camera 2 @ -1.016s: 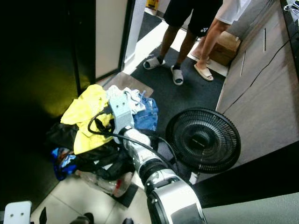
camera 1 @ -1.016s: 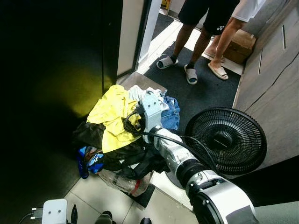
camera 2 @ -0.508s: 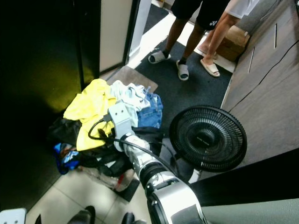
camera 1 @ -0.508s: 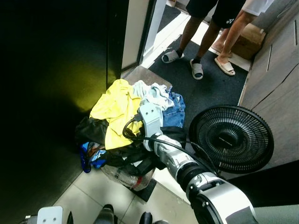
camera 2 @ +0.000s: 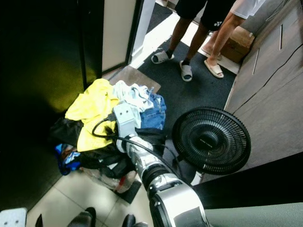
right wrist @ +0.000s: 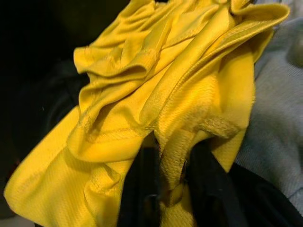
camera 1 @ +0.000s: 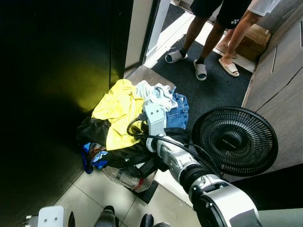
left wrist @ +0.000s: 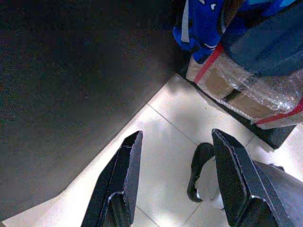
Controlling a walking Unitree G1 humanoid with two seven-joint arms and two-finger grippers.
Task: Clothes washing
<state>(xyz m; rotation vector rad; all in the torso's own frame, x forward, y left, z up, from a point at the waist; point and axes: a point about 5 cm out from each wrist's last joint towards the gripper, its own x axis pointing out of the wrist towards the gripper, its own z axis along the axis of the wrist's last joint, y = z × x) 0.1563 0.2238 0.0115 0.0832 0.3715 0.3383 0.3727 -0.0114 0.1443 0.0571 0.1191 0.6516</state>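
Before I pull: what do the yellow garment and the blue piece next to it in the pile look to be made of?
Yellow garment: looks like thin synthetic sports knit, judging by its fine mesh texture, slight sheen and soft folds. The right gripper is pinching a fold of it. Blue piece: probably denim, given its mottled mid-blue colour and stiffer bunching, though it is too small to be sure.

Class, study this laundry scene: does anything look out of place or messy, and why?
Yes. The clothes pile sits heaped on the floor by the fan, garments overhanging a plastic-wrapped box. The right gripper pinches a fold of the yellow shirt.
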